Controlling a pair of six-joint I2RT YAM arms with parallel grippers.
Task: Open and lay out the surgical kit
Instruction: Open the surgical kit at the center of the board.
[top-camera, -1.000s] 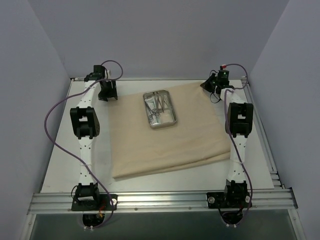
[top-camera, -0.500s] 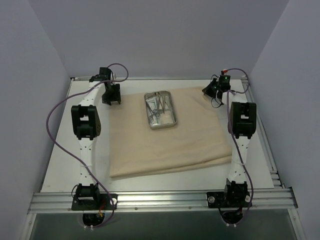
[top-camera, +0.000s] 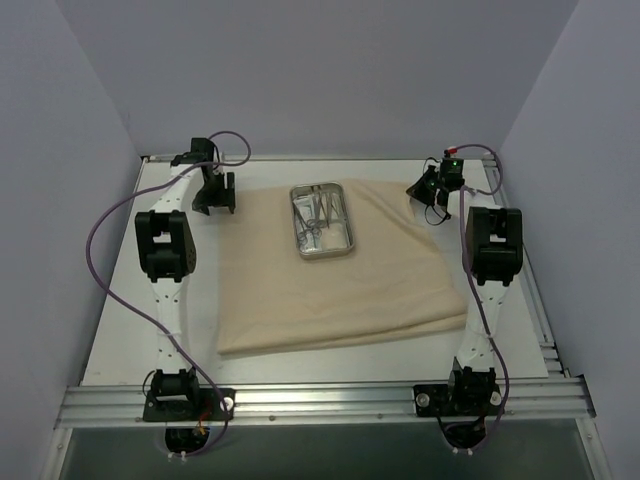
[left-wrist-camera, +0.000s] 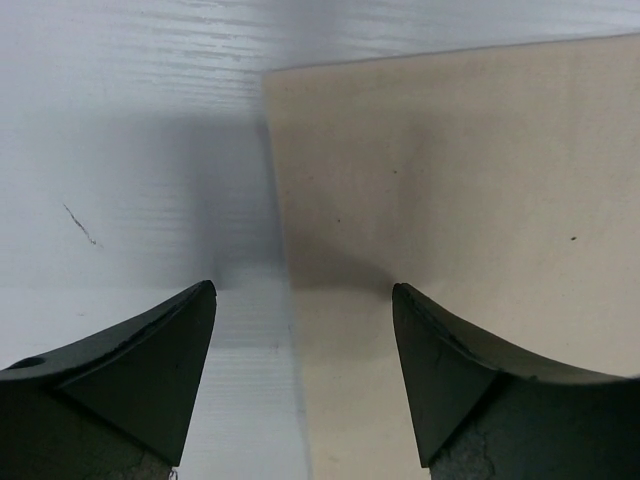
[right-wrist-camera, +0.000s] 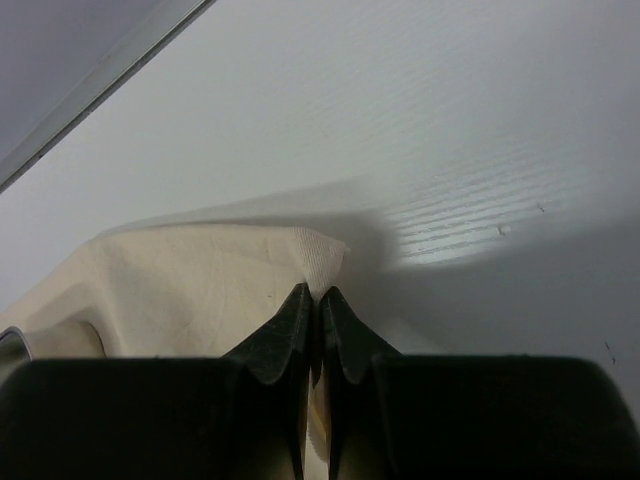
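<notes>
The beige cloth wrap (top-camera: 330, 280) lies spread flat on the white table. The shiny steel tray (top-camera: 322, 220) sits on its far middle, with thin metal instruments inside. My right gripper (top-camera: 428, 192) is shut on the cloth's far right corner (right-wrist-camera: 318, 258) and holds it just above the table. My left gripper (top-camera: 217, 200) is open over the cloth's far left edge (left-wrist-camera: 283, 260), one finger (left-wrist-camera: 160, 350) over bare table, the other (left-wrist-camera: 450, 360) over cloth. Gauze squares and clear packets seem to lie beneath the instruments.
A metal rail (top-camera: 320, 400) runs along the near table edge, where both arm bases stand. Purple-grey walls close in the left, right and far sides. A raised rim (right-wrist-camera: 90, 95) borders the table beyond the right gripper.
My right gripper has pulled the cloth's far right corner toward the near side. My left gripper has shifted slightly nearer at the far left edge.
</notes>
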